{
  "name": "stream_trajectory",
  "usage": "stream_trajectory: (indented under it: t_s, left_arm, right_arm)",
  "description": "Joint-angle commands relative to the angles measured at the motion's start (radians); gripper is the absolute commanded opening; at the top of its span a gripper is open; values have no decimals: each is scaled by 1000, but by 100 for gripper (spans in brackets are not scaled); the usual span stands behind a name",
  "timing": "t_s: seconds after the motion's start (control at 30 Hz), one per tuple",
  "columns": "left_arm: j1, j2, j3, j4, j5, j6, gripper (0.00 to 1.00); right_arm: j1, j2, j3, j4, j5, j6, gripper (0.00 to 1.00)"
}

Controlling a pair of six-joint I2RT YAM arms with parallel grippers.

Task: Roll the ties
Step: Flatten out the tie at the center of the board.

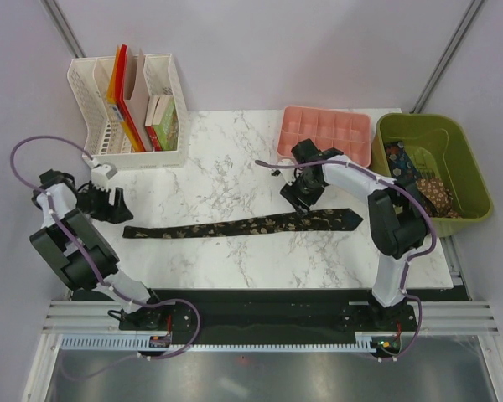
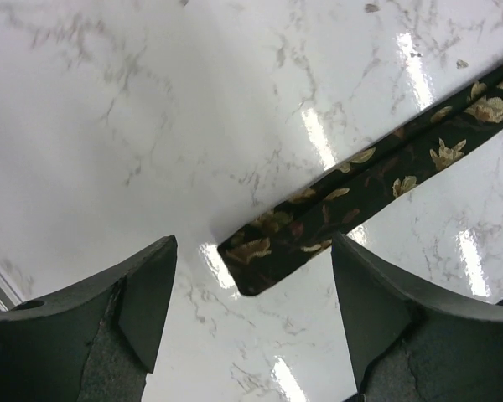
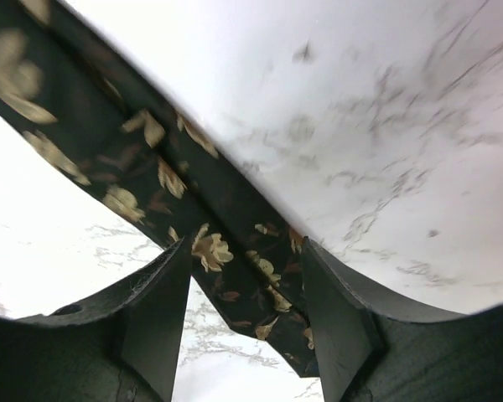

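One dark tie point(image 1: 235, 226) with gold-brown flowers lies flat across the marble table, narrow end to the left and wide end to the right. My left gripper point(image 1: 116, 205) hovers just beyond the narrow end. In the left wrist view its jaws point(image 2: 253, 247) are open, and the tie's narrow end point(image 2: 272, 243) lies on the table between the fingertips, untouched. My right gripper point(image 1: 306, 199) is over the wide end. In the right wrist view it point(image 3: 245, 251) stands open astride the wide end point(image 3: 226, 251), and the right finger point(image 3: 335, 318) hides one edge. More ties point(image 1: 423, 180) lie in the green bin.
The green bin point(image 1: 419, 121) stands at the table's right edge. An empty pink compartment tray point(image 1: 324, 132) sits at the back right. A white file organizer point(image 1: 130, 155) with books stands at the back left, close behind my left gripper.
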Motion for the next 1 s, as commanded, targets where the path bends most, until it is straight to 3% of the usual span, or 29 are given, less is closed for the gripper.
stream_trajectory:
  t_s: [0.0,0.27,0.6,0.73,0.87,0.97]
  left_arm:
    - [98,42,19,-5,48,-202,80]
    - [149,69,-43,10,37,-222,75]
    - [149,123,-61,38,36,-271,70]
    - [149,154,-50,39,43,-294,67]
    - [148,148,-59,42,48,-296,66]
    - [149,142,-67,49,43,-297,66]
  right_arm:
    - [47,-80,122,30,-98,42,63]
    - [191,15,222,108,-222,146,59]
    - [364,146,269,315,-305,319,46]
    - [424,164,228,510,-235,338,52]
    - [510,164,168,703,-118,238,67]
    - [559,210,234,772,-96,169,70]
